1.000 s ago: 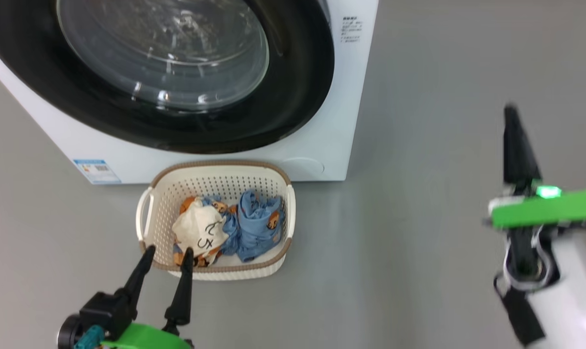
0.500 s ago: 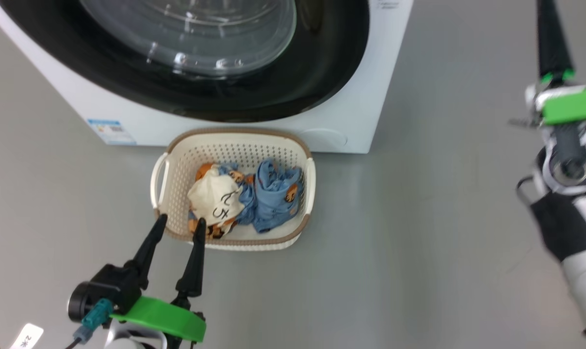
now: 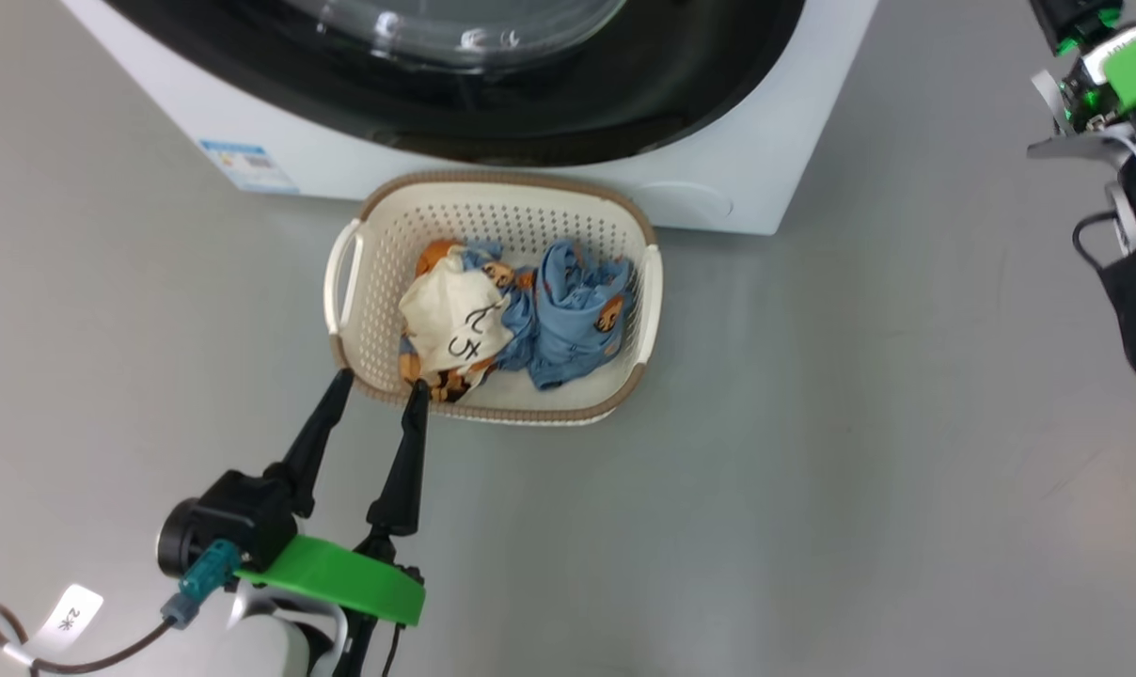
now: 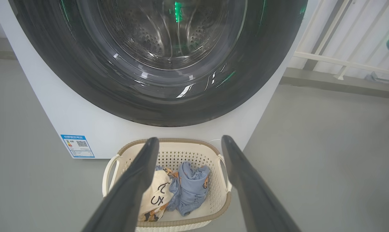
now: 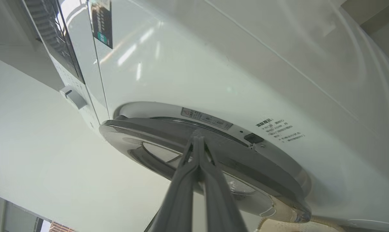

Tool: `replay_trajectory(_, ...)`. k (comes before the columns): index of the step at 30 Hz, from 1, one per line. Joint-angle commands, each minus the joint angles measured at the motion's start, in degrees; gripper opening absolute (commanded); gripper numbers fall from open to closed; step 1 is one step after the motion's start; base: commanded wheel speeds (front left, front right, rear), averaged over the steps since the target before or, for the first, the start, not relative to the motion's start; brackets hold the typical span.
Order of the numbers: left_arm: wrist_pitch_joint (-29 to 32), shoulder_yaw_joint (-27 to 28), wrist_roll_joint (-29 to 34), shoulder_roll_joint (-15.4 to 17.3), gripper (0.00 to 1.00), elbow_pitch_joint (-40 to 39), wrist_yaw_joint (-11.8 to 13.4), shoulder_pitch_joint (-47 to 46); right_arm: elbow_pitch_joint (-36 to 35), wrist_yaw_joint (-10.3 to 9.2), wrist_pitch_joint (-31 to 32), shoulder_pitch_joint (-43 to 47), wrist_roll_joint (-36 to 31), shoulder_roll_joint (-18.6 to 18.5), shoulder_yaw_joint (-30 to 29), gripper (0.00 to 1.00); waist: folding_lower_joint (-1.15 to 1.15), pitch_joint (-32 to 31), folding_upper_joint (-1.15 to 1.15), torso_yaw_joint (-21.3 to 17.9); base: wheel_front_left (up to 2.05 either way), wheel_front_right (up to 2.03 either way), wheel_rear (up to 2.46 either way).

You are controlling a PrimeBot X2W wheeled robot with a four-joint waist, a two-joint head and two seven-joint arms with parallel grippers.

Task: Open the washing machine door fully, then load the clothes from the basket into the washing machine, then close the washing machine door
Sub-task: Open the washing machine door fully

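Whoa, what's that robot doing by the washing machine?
It is starting a laundry load. Its right gripper, shut tight, points at the edge of the washing machine door, which is not swung open yet. Its left gripper hangs open by the near rim of the basket on the floor, where the clothes lie.

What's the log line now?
black-rimmed glass door: not fully open | right gripper: shut, at its rim | left gripper: open | blue, cream clothes: in cream perforated basket
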Motion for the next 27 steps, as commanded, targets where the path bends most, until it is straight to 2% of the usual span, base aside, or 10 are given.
replay_trajectory(1,-0.4,1.5,-0.3,0.6,1.00,-1.5,-0.1,-1.7,-0.4,0.09,1.6,-1.8,0.7,-0.2,0.9,0.00,0.00,1.7,0.00,1.2,0.00,0.00,0.00)
replay_trajectory(12,-0.4,0.4,-1.0,0.5,1.00,-1.8,-0.1,-4.4,6.2,0.09,11.4,-11.0,6.4,2.2,-1.6,0.00,0.00,6.0,0.00,3.0,0.00,0.00,0.00)
replay_trajectory(20,-0.4,-0.3,-2.5,0.4,1.00,-2.4,-0.1,-6.1,10.2,0.09,17.0,-16.7,6.0,2.5,-1.3,0.00,0.00,9.1,0.00,4.2,0.00,0.00,0.00)
replay_trajectory(27,-0.4,-0.7,-3.8,0.4,1.00,-2.7,-0.1,-7.6,11.7,0.09,19.3,-20.2,4.4,2.8,-0.4,0.00,0.00,11.4,0.00,5.1,0.00,0.00,0.00)
